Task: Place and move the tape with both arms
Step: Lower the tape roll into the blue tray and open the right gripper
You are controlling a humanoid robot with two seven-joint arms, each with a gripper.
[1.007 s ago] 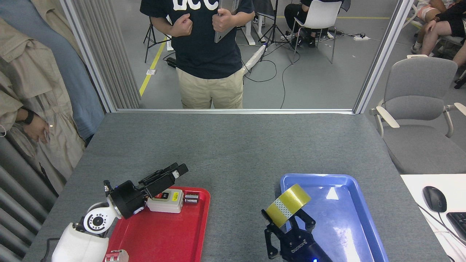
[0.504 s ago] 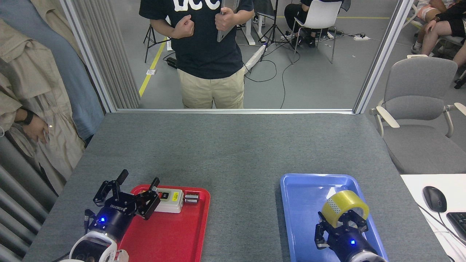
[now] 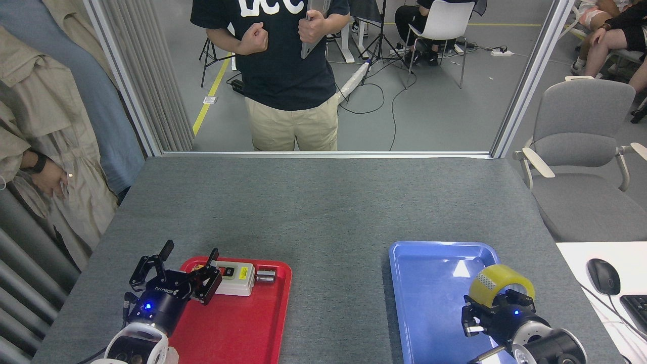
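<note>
tape (image 3: pixel 500 284) is sitting clamped in my right gripper (image 3: pixel 498 303) over the right side of the blue tray (image 3: pixel 429 303). my left gripper (image 3: pixel 189 265) is hanging with fingers spread wide at the red tray's (image 3: pixel 237 328) far left corner, just beside the beige switch box (image 3: pixel 233 278), with a small metal piece (image 3: pixel 265 275) lying past it
</note>
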